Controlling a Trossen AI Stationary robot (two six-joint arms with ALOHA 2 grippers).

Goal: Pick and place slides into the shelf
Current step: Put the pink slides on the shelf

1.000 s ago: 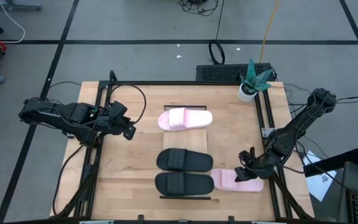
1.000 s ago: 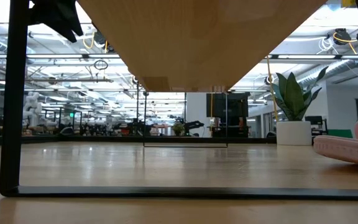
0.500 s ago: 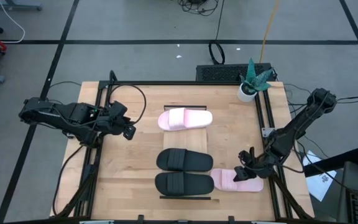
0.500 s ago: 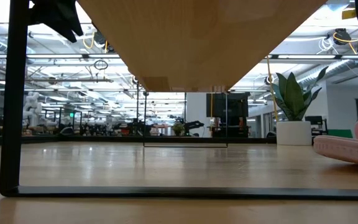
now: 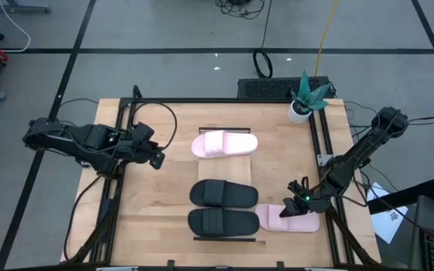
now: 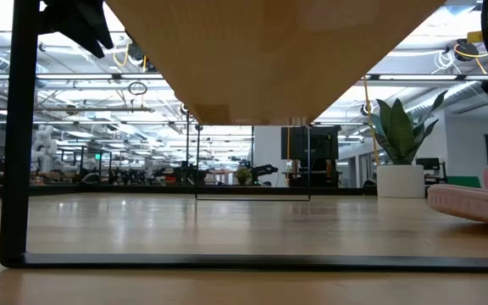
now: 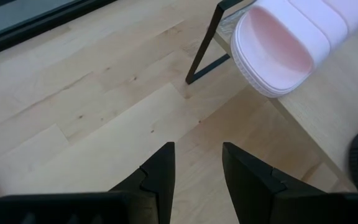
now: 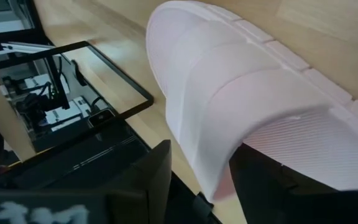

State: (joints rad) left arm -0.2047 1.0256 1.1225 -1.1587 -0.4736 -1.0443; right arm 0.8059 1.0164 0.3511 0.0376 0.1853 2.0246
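The right gripper (image 5: pixel 298 205) is shifting slightly along the pink slide (image 5: pixel 286 219) beside the shelf (image 5: pixel 225 202), its jaws seemingly straddling the strap, grip uncertain. The left gripper (image 7: pixel 194 168) is waiting open.

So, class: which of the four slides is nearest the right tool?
The pink slide at the right tool; the other pink and both black ones lie farther left.

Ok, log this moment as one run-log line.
left gripper: open, idle at table's left | right gripper: around pink slide strap, beside shelf | three slides on shelf
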